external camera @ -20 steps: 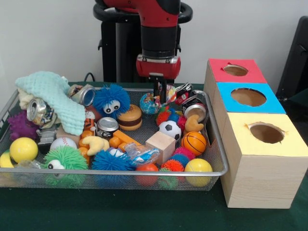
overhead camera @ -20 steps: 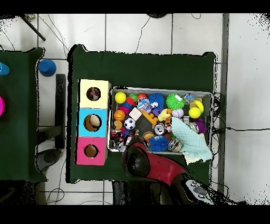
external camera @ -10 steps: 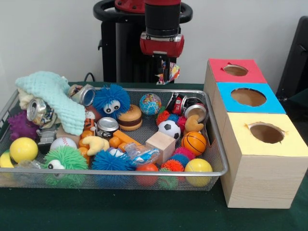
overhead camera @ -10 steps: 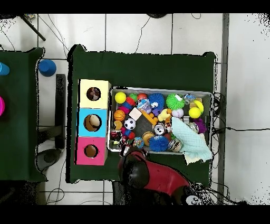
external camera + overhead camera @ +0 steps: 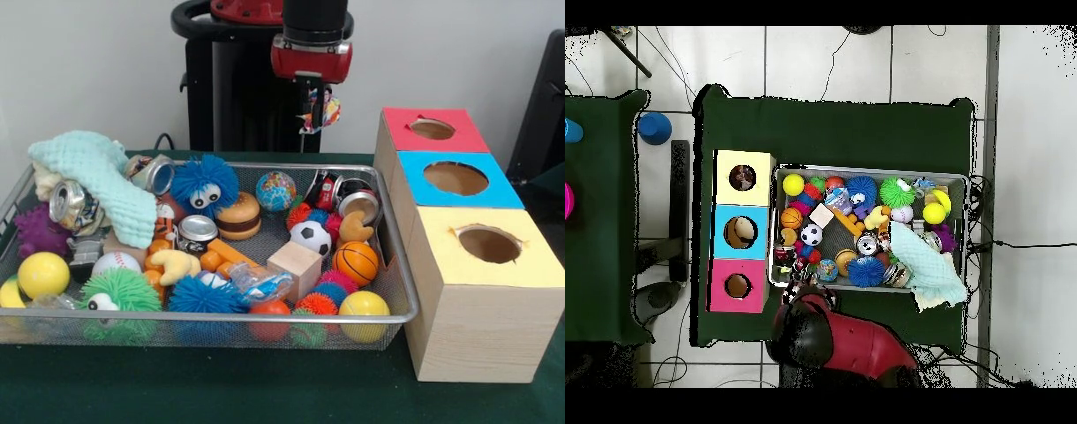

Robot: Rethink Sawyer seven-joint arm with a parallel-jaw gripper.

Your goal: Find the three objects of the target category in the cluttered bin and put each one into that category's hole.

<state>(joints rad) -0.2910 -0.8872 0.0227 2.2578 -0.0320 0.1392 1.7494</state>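
My gripper (image 5: 315,104) hangs high above the back edge of the wire mesh bin (image 5: 265,315), left of the red box. It is shut on a small multicoloured item (image 5: 326,109) that sticks out beside the fingers. Three boxes with holes stand in a row at the right: the red-topped box (image 5: 432,129), the blue-topped box (image 5: 455,177) and the yellow-topped box (image 5: 488,244). In the overhead view the arm (image 5: 805,335) covers the gripper, just below the bin's lower left corner and beside the red box (image 5: 737,286).
The bin holds a globe ball (image 5: 276,191), soccer ball (image 5: 312,237), basketball (image 5: 357,262), blue fuzzy toy (image 5: 204,185), toy burger (image 5: 238,215), wood block (image 5: 295,268), crushed cans and a mint cloth (image 5: 97,181). Green cloth covers the table.
The gripper has risen out of the bin's back right part with the small multicoloured item and shifted right, toward the boxes. The red and black can at the bin's back right has shifted; the bin's other contents lie as before.
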